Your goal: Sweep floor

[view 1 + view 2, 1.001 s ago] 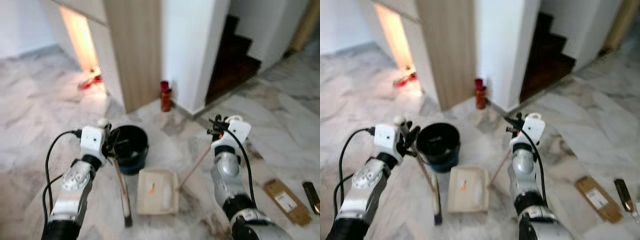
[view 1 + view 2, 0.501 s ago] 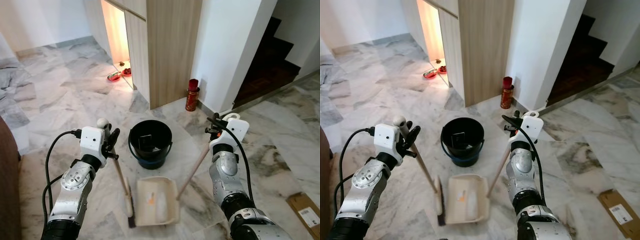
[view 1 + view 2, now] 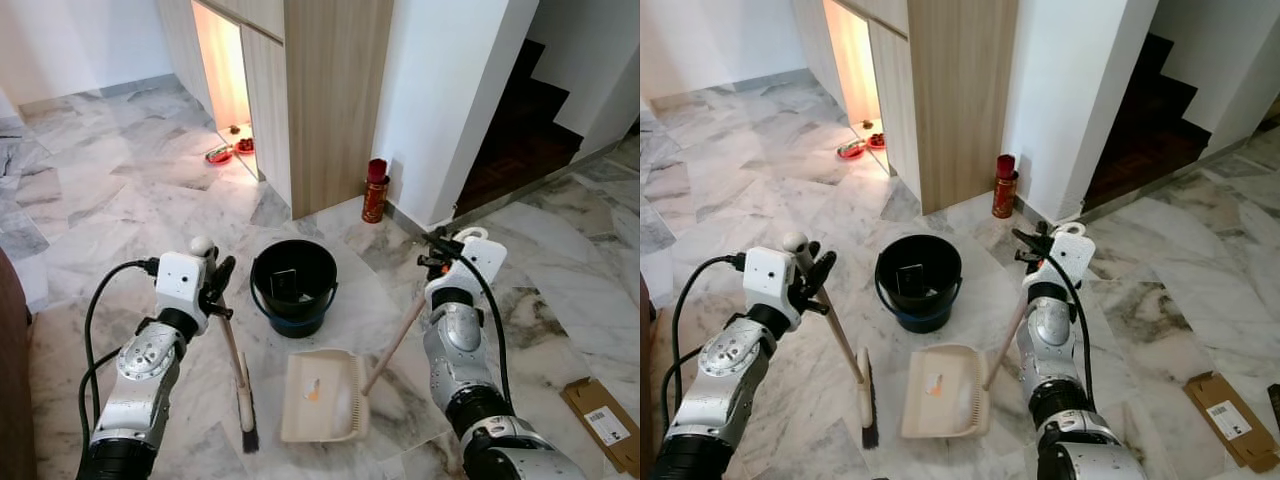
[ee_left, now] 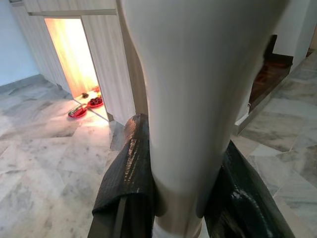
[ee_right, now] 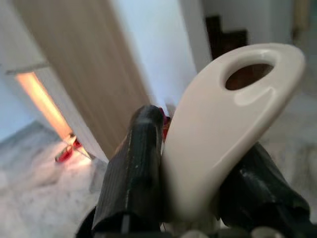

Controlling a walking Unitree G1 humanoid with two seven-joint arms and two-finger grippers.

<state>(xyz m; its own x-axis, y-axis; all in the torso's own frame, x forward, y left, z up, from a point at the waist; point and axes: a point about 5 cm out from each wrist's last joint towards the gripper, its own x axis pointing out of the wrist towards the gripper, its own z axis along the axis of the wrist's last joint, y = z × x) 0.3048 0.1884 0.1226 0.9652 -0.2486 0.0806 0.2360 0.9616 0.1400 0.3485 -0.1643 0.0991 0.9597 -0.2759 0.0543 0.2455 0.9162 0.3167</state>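
The left pincer [image 3: 218, 283] is clenched on the broom [image 3: 236, 372] handle, its black fingers [image 4: 130, 173] pressed to either side of the pale shaft. Below it the handle slants down to the brush head, which rests on the floor [image 3: 120, 210] just beside the dustpan [image 3: 322, 395].

The right pincer [image 3: 440, 255] grips the looped end of the dustpan's long handle, fingers [image 5: 133, 173] closed around it; the pan sits flat on the floor below and inward of this pincer, mouth towards the broom. A small orange scrap lies in the pan, and there may be other bits, though they are too small to tell.

Beyond both pincers stands a black bucket [image 3: 292, 287], near the pan's far edge.

The risk I see: a hasty stroke could push the pan along instead of filling it, or tilt it on its long handle and spill the scrap. Swinging wide could knock the bucket.
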